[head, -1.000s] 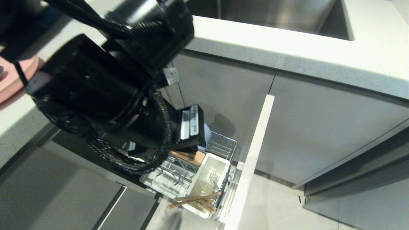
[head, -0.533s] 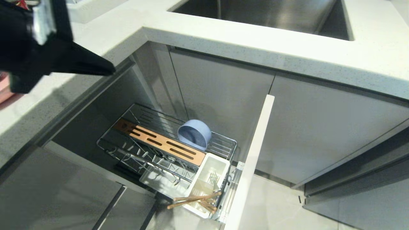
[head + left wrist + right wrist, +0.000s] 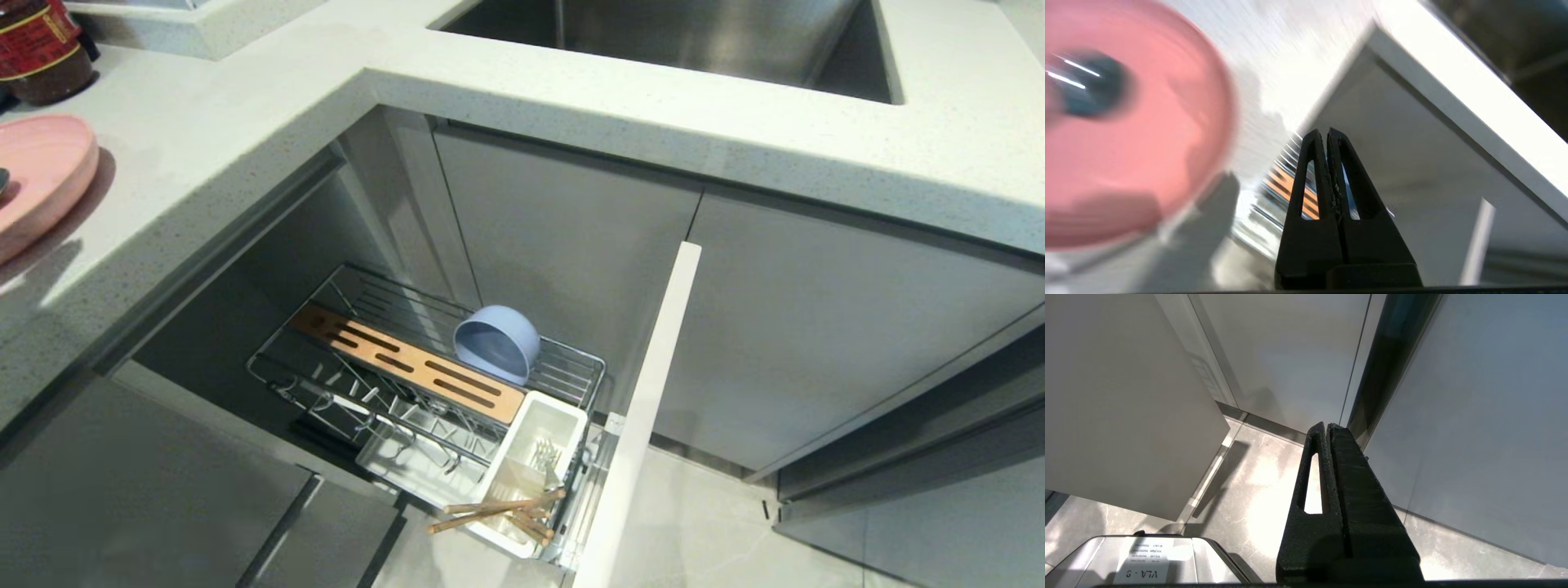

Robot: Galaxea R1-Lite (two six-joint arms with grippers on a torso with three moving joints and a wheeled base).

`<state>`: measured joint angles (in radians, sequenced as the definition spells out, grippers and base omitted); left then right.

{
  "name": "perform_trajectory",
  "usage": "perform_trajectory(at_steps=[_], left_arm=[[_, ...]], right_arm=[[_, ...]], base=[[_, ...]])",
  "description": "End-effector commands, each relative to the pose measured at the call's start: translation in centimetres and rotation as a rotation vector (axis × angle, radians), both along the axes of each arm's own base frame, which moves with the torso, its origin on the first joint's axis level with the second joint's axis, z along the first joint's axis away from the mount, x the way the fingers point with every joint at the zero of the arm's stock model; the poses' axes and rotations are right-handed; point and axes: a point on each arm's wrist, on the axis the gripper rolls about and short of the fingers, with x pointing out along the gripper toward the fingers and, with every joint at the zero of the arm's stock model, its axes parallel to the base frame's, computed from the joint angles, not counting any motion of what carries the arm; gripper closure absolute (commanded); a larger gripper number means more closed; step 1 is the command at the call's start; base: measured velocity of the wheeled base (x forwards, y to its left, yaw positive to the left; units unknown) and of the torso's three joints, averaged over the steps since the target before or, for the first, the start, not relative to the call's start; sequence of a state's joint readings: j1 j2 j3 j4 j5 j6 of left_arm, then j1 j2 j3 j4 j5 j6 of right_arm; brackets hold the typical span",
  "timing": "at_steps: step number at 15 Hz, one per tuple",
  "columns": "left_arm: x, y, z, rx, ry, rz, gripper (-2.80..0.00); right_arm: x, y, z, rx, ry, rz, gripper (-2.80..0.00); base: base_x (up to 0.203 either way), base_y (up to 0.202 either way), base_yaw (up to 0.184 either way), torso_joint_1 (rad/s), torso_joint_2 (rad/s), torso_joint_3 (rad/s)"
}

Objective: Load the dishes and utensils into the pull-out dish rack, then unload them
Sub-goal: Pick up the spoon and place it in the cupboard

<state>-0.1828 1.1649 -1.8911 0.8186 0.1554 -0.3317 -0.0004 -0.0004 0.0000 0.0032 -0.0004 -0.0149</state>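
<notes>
The pull-out dish rack (image 3: 571,359) stands drawn out under the counter, behind its tall white front panel (image 3: 645,408). A pale blue bowl (image 3: 496,343) leans on its side on the wires beside the wood strip (image 3: 408,363). The wooden chopsticks (image 3: 498,510) lie across the white cutlery cup (image 3: 535,441). The salmon-pink plate (image 3: 37,175) rests on the counter at the far left. In the left wrist view the plate (image 3: 1147,134) is blurred, with a dark shiny thing (image 3: 1088,83) on it. My left gripper (image 3: 1327,132) is shut and empty, up near the counter edge beside the plate. My right gripper (image 3: 1327,426) hangs shut and empty, low near the floor.
A steel sink (image 3: 694,33) is set in the pale counter (image 3: 571,106) at the back. A brown jar (image 3: 41,49) stands behind the plate. Grey cabinet fronts (image 3: 816,327) flank the rack. The robot's base (image 3: 1147,559) shows by the right gripper.
My left arm rose out of the rack and swung up and left, out of the head view. The blue bowl, hidden behind it before, stays in the rack. The right arm kept still.
</notes>
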Motion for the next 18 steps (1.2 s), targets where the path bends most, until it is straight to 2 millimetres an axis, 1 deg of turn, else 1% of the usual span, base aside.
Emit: perform_trajectory(at_steps=[1,4,7,10,12,14,15,18], left_arm=[[-3.4,0.9,0.1,0.074,-0.079,0.099,0.0],[-4.0,1.5,-0.1,0.158,-0.072,0.33,0.0],[-3.4,2.6,-0.3,0.232,-0.005,0.587,0.0],[-2.0,4.0,-1.3,0.314,0.113,0.665,0.0],[-1.4,5.3,-1.5,0.313,0.162,0.746,0.0],[-1.1,6.9,-1.4,0.311,0.187,0.761,0.0],[-1.0,7.7,-1.4,0.307,0.19,0.735,0.0],[-0.6,9.9,-1.5,0.307,0.169,0.523,0.0]], right_arm=[[0.0,0.0,0.0,0.0,0.0,0.001,0.0],[0.0,0.0,0.0,0.0,0.0,0.001,0.0],[0.0,0.0,0.0,0.0,0.0,-0.001,0.0],[0.0,0.0,0.0,0.0,0.0,0.001,0.0],[0.0,0.0,0.0,0.0,0.0,0.001,0.0],[0.0,0.0,0.0,0.0,0.0,0.001,0.0],[0.0,0.0,0.0,0.0,0.0,0.0,0.0],[0.0,0.0,0.0,0.0,0.0,0.0,0.0]], base=[[0.0,0.0,0.0,0.0,0.0,0.0],[0.0,0.0,0.0,0.0,0.0,0.0],[0.0,0.0,0.0,0.0,0.0,0.0],[0.0,0.0,0.0,0.0,0.0,0.0],[0.0,0.0,0.0,0.0,0.0,0.0],[0.0,0.0,0.0,0.0,0.0,0.0],[0.0,0.0,0.0,0.0,0.0,0.0],[0.0,0.0,0.0,0.0,0.0,0.0]])
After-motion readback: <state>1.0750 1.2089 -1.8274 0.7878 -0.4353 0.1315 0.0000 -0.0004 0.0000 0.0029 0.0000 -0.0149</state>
